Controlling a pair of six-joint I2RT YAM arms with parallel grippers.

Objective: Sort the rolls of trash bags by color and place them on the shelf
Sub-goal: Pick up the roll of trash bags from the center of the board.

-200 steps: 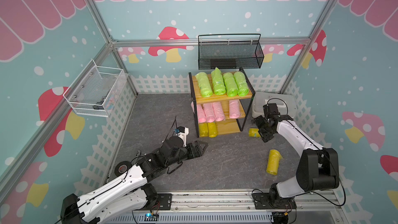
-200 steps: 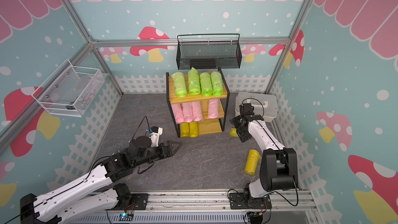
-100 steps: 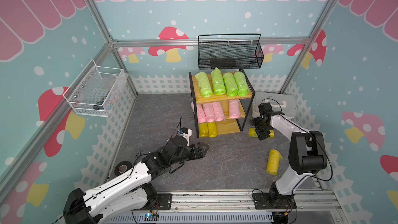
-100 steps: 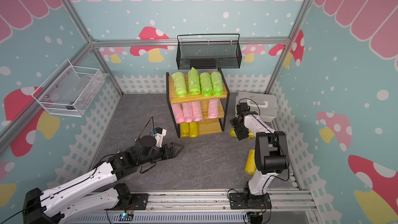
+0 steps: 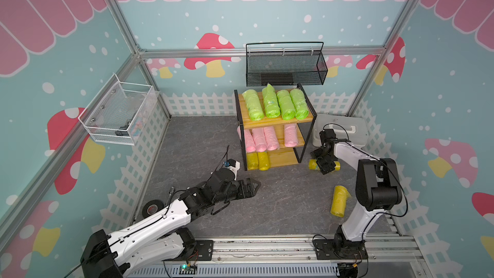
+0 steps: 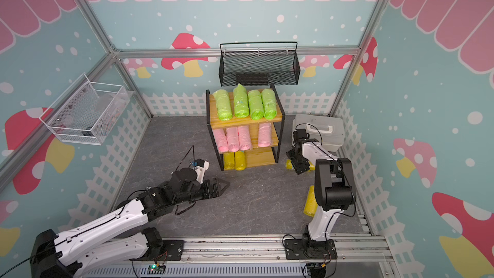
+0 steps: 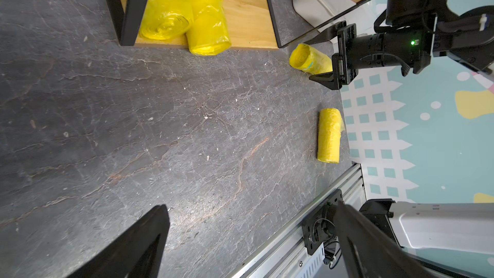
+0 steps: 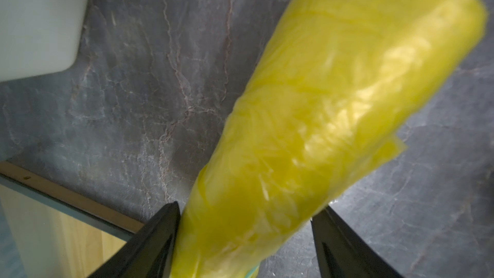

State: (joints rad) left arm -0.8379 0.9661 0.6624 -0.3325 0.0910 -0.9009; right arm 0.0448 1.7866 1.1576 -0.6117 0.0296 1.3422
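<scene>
left tool [image 5: 256, 186] wide apart, empty, right tool [image 8: 248, 207] part-open, straddling 1 yellow roll [image 8: 320, 102] beside shelf [image 5: 280, 123]

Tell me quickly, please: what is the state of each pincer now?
Left pincer: open, empty.
Right pincer: around the yellow roll; whether it grips cannot be told.

A staged robot lab cell: mushroom-print walls [image 5: 267, 22] in aluminium framing [image 5: 262, 51], arms [image 5: 160, 217] bolted to a base rail [image 5: 267, 248].

Wide bare table [image 5: 288, 199] before the shelf [image 5: 278, 122], bottom board [image 5: 283, 157] right half free, white case [image 5: 358, 135] close beside shelf's right post
</scene>
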